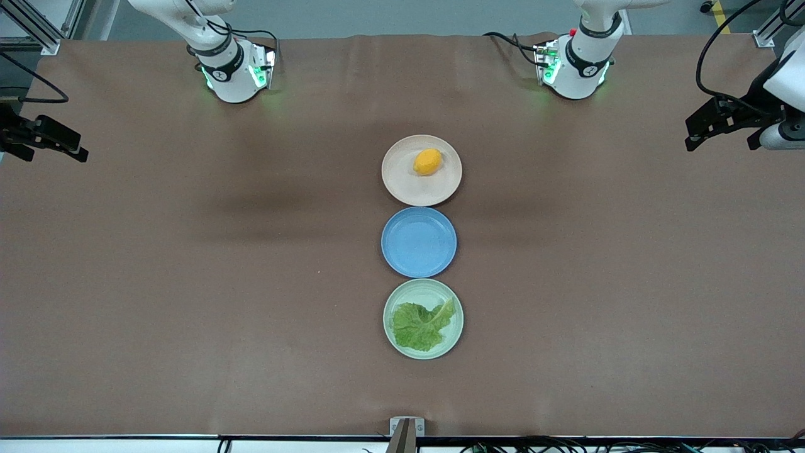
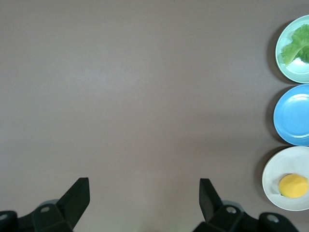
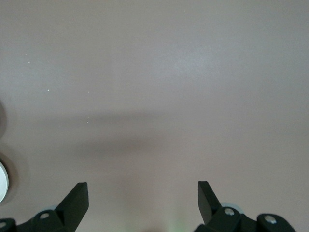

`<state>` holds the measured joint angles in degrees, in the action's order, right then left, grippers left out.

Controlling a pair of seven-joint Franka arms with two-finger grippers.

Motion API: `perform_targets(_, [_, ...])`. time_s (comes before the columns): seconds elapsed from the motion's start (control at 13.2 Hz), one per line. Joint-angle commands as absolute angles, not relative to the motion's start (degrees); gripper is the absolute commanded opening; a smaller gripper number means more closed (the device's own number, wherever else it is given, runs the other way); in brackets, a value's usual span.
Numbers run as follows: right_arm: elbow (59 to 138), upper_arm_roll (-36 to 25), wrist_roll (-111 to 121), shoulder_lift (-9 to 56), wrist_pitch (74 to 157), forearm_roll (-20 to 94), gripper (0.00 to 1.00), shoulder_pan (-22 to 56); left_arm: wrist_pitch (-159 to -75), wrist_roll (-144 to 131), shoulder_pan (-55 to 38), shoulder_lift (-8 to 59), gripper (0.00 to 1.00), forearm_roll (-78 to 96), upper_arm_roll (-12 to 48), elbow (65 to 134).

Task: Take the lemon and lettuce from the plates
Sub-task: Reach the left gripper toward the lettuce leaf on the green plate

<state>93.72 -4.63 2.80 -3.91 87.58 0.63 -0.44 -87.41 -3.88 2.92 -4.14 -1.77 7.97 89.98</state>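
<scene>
The lemon (image 1: 427, 162) lies on the beige-pink plate (image 1: 409, 185), the plate nearest the robots' bases. The lettuce (image 1: 420, 326) lies on the mint green plate (image 1: 415, 290), nearest the front camera. My left gripper (image 1: 722, 139) hangs open and empty, high over the left arm's end of the table. My right gripper (image 1: 50, 151) hangs open and empty over the right arm's end. The left wrist view shows the open left gripper (image 2: 145, 198), the lemon (image 2: 293, 185) on its plate (image 2: 285, 162) and the lettuce (image 2: 297, 46) on its plate (image 2: 295, 73). The right gripper (image 3: 143, 200) is over bare table.
An empty blue plate (image 1: 419, 242) sits between the two task plates, also in the left wrist view (image 2: 294, 114). The three plates form a line across the table's middle. A sliver of a pale plate (image 3: 2, 181) shows at the right wrist view's edge. Brown table covering (image 1: 188, 283) lies all round.
</scene>
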Motion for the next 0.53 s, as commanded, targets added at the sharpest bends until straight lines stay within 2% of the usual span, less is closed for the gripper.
perform_targets(0.0, [95.9,-4.7,3.3,-5.9,88.4,0.1,1.0,-0.3,-87.0,-4.0,3.3,-3.6,1.0,-0.5,8.2,88.7])
perform_targets(0.23, [95.9,-4.6,3.3,-5.9,88.4,0.2,1.0,-0.3,-87.0,-3.8,3.1,-1.3,1.0,-0.3,8.2,86.4])
perform_targets(0.45, [95.9,-4.6,3.3,-5.9,88.0,0.4,1.0,-0.3,-87.4,-4.2,2.8,3.7,1.0,4.0,8.3,85.0])
